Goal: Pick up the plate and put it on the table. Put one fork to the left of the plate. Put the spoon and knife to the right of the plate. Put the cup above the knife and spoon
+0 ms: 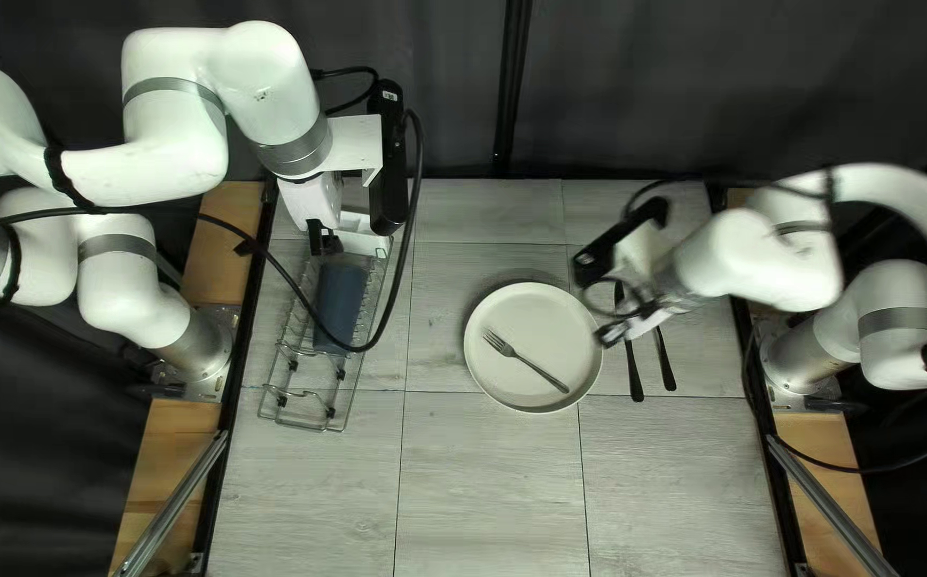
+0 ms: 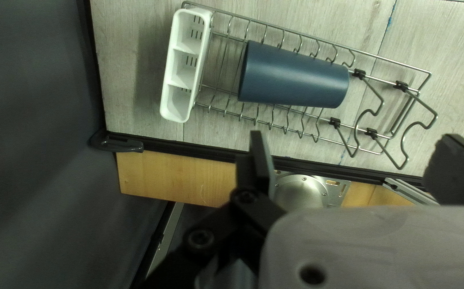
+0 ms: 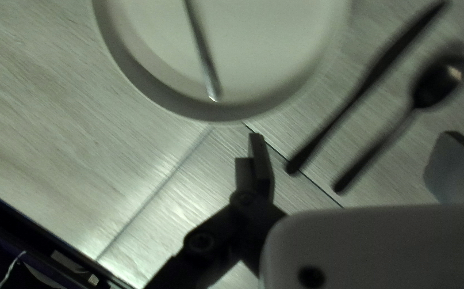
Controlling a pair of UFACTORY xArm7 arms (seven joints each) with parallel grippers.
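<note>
The pale plate [image 1: 517,387] rests on the table in the top left view, a fork [image 1: 528,363] lying slantwise on it. Right of it lie the knife [image 1: 634,374] and spoon [image 1: 665,361], partly hidden by my right gripper [image 1: 628,326]. That right gripper [image 3: 356,160] is open above the table; beyond its fingers show the plate [image 3: 232,113], fork [image 3: 205,61], knife [image 3: 368,80] and spoon [image 3: 438,80]. My left gripper [image 1: 326,237] hangs over the rack's far end. Seen from its wrist, the left gripper [image 2: 356,160] is open and empty, beside the dark blue cup [image 2: 294,76].
A wire dish rack [image 2: 387,62] holds the cup on its side, with a white three-part cutlery holder [image 2: 188,64] at one end. Its wire supports stand at the other end. A black cable [image 1: 303,294] from my left arm loops across above the rack.
</note>
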